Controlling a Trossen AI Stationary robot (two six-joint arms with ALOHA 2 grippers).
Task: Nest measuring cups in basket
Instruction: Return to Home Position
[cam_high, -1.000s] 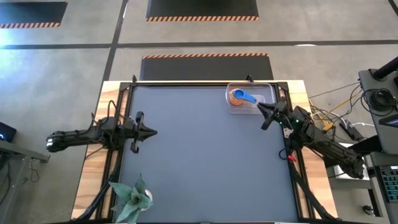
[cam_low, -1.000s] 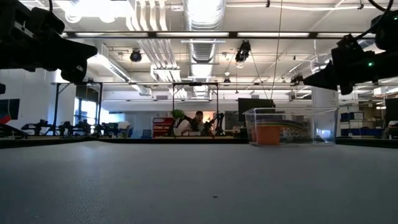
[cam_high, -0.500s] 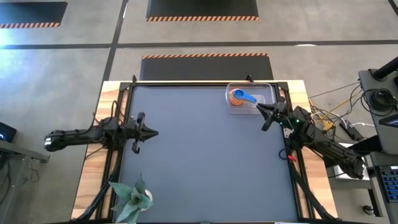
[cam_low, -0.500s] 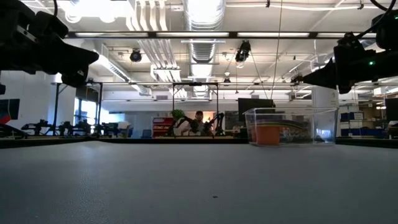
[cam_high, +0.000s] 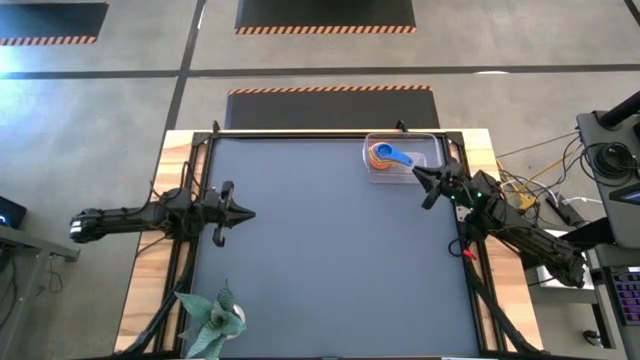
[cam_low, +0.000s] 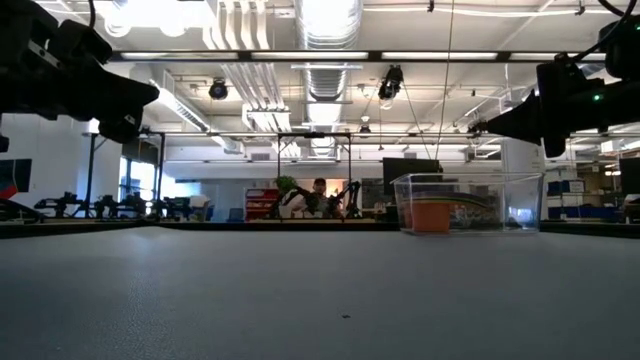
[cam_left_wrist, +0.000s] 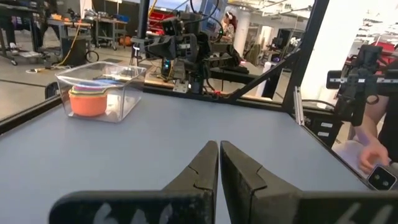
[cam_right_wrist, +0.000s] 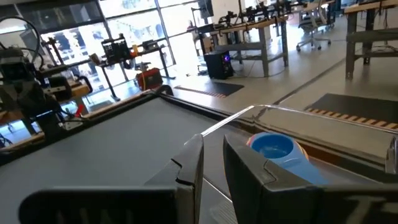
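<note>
The clear basket (cam_high: 425, 160) stands on the table at the far right. Inside it the measuring cups sit nested in one stack, the blue cup (cam_high: 397, 156) on top and orange (cam_low: 432, 215) showing at the side; the other colours are mostly hidden. The basket also shows in the left wrist view (cam_left_wrist: 127, 84) and its rim in the right wrist view (cam_right_wrist: 249, 113), with the blue cup (cam_right_wrist: 272, 148) inside. My right gripper (cam_high: 416, 172) hovers just near of the basket, shut and empty. My left gripper (cam_high: 249, 213) hovers at the table's left side, shut and empty.
An artificial plant (cam_high: 212, 318) stands at the near left corner. The dark table top (cam_high: 330, 260) stretches between the two arms. A person (cam_left_wrist: 373, 143) stands beyond the table's edge in the left wrist view.
</note>
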